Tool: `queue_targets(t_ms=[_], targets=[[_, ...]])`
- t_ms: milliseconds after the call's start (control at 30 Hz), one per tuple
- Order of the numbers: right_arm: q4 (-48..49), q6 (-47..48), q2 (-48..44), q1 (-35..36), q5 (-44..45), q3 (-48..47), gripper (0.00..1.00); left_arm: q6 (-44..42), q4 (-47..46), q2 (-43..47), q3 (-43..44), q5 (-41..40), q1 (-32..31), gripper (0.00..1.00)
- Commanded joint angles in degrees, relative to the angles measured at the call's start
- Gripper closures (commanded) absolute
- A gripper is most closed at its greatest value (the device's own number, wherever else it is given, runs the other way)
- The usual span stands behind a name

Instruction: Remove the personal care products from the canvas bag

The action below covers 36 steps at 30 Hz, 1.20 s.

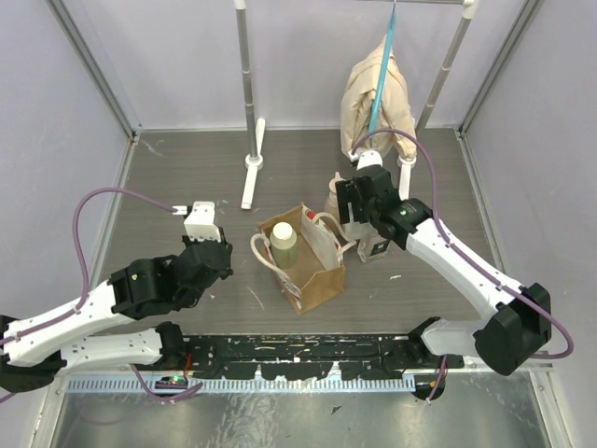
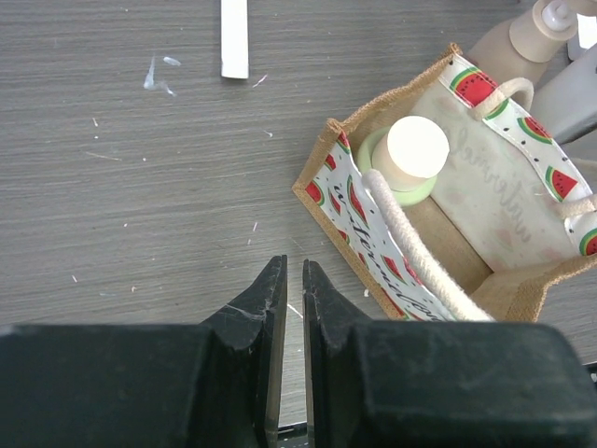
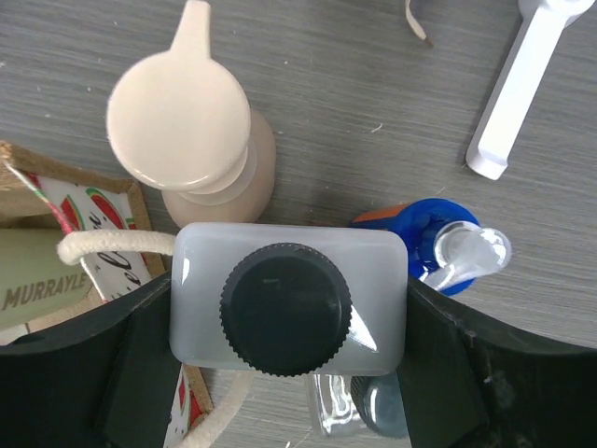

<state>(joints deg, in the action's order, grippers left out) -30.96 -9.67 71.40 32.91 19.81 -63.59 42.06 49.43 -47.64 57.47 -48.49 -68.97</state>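
Grey wood-grain table [image 1: 187, 177] and pale lilac walls frame the scene, with a beige cloth [image 1: 378, 93] on a blue hanger [image 1: 382, 56] at the back.

We count four bottles, one bag and two grippers. The bag [image 1: 317, 271] stands open at the middle of the table. It is tan woven fabric at the sides, with white outer panels printed with watermelon slices and two cream rope handles [image 2: 410, 243]. One cream-capped bottle [image 2: 417, 149] with a pale green body stands upright inside it.

The right gripper [image 1: 362, 224] is clamped on the white bottle [image 3: 286, 308] with the dark grey screw cap, just beside the bag's far right corner. We cannot tell whether that bottle rests on the table or hangs above it. The beige pump bottle [image 3: 191, 121] and the blue bottle [image 3: 438, 247] stand on the table close by.

The blue bottle is half covered, showing only a sliver of orange. Something clear under the white bottle is too hidden to make out. From above, the arm covers most of this group.

The left gripper [image 2: 291, 280] sits over bare table left of the bag, its fingers nearly together and holding nothing.
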Motion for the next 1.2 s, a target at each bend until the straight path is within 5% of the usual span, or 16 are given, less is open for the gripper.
queue_targets(t_ms=[0, 267, 567, 833, 1167], targets=[[11.4, -0.9, 0.3, -0.8, -0.9, 0.7, 0.52, 0.0, -1.7, -0.3, -0.7, 0.0, 0.3, 0.81], [15.0, -1.7, 3.0, -1.9, -1.4, 5.4, 0.47, 0.1, -1.4, -0.1, -0.8, 0.4, 0.6, 0.81], [13.1, -1.6, -0.7, -2.1, 0.6, 4.0, 0.08, 0.1, -1.4, -0.3, -1.0, 0.7, 0.8, 0.81], [10.9, 0.5, -6.4, 6.1, -1.1, -3.5, 0.07, -0.4, -4.0, -2.3, -1.0, 1.8, 1.0, 0.8], [12.3, -0.8, 2.2, 16.8, -10.7, -6.4, 0.1, -1.0, -4.3, -4.5, 0.4, 2.7, 1.2, 0.82]])
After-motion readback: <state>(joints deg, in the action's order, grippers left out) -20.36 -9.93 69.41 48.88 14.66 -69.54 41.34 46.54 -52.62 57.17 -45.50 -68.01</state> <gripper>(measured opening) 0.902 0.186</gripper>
